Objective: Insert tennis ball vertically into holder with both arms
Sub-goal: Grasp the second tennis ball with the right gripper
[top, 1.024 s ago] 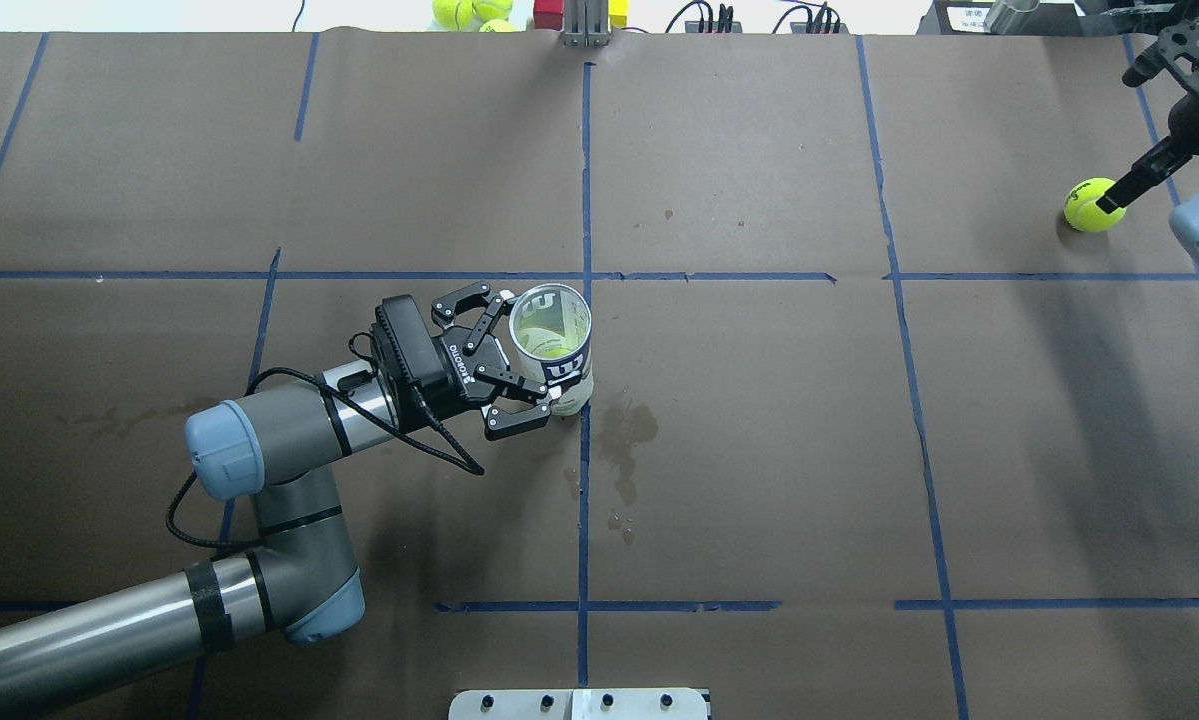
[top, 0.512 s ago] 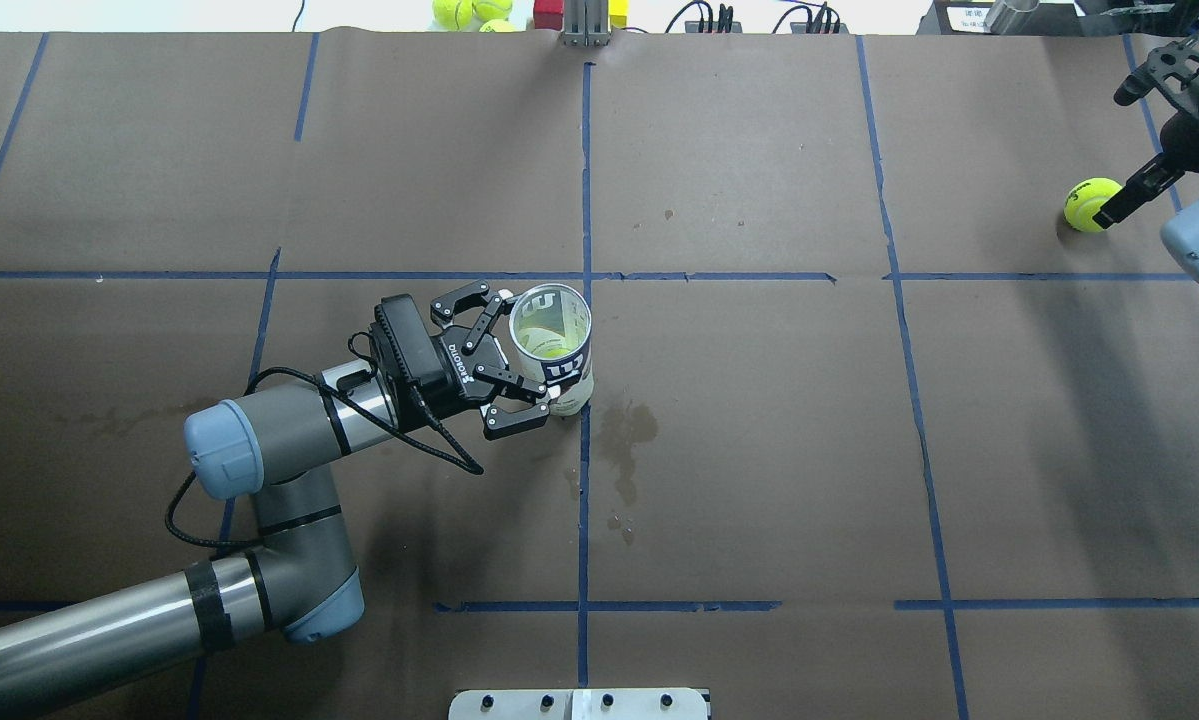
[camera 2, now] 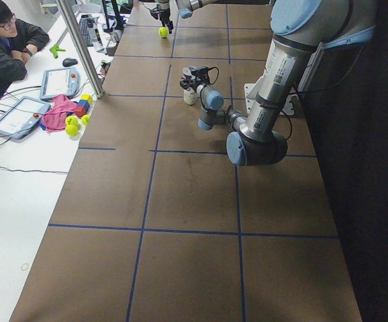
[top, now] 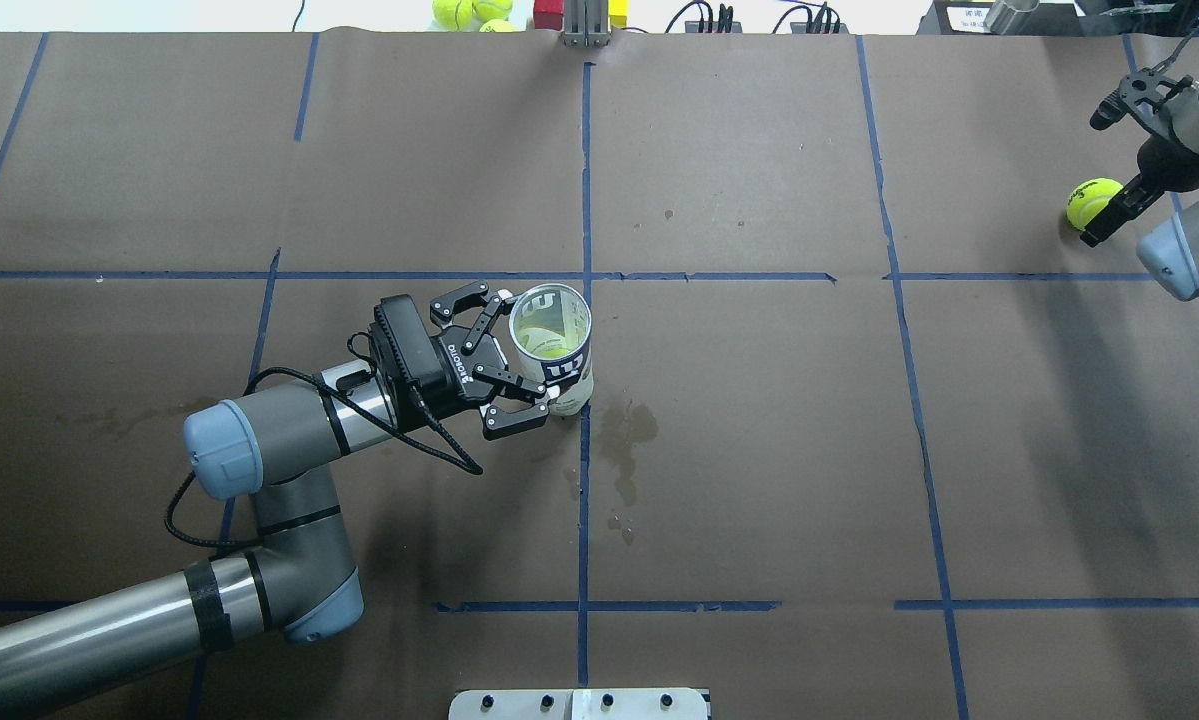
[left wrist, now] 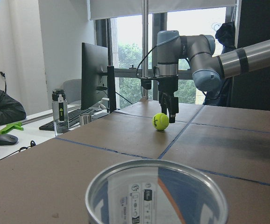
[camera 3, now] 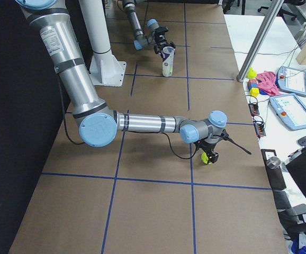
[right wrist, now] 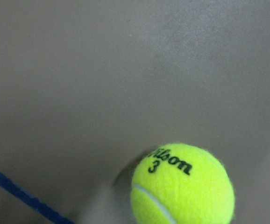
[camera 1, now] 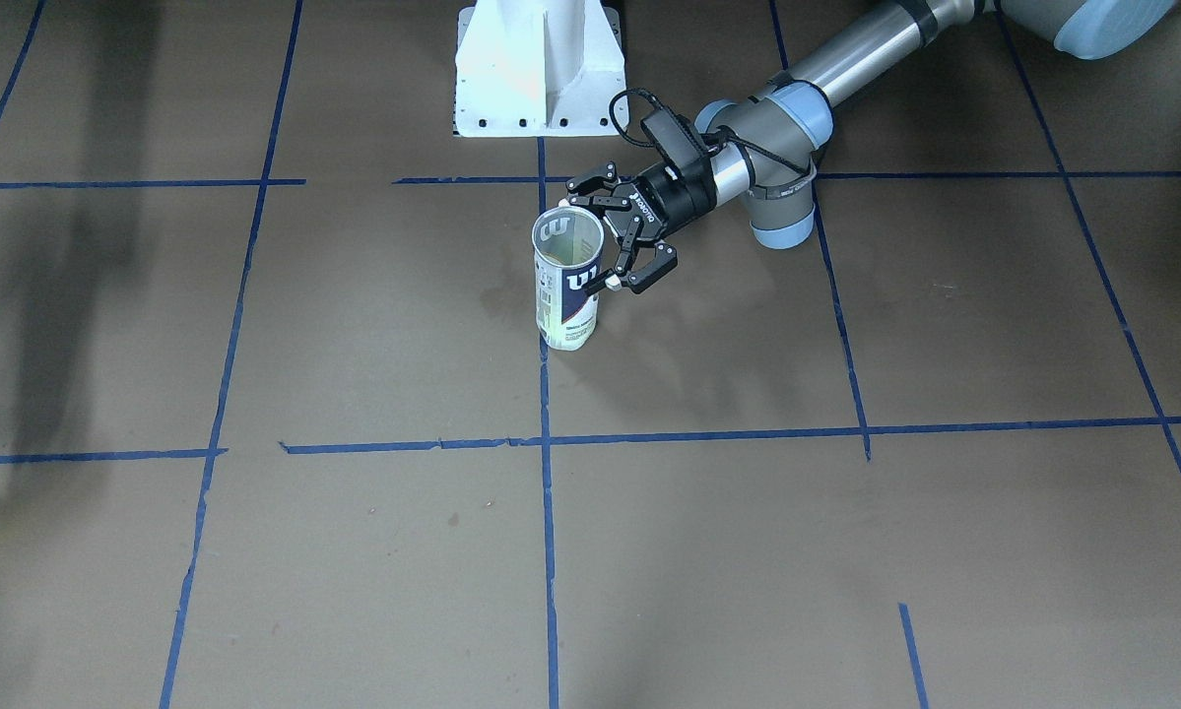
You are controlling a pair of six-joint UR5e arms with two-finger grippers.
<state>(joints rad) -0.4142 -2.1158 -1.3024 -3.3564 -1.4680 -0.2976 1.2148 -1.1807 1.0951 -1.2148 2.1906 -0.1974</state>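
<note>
The holder [top: 551, 345], a clear can with a navy-and-white label, stands upright near the table's middle with a yellow-green ball low inside it. It also shows in the front-facing view [camera 1: 567, 281], and its rim shows in the left wrist view [left wrist: 156, 186]. My left gripper [top: 526, 352] reaches in level from the left, its fingers open around the can. A loose tennis ball [top: 1090, 201] lies at the far right; it also shows in the right wrist view [right wrist: 183, 184]. My right gripper [top: 1099, 176] is open over it, one finger beside the ball.
The white pedestal base [camera 1: 539, 69] stands at the robot's side of the table. Several tennis balls [top: 469, 12] and coloured blocks lie beyond the far edge. A damp stain [top: 624, 440] marks the paper by the can. An operator [camera 2: 6, 47] sits at the side desk.
My right wrist has swung so that its upper finger has come down and left, closer over the ball. The ball has hardly moved. The left arm and the can have not moved.
</note>
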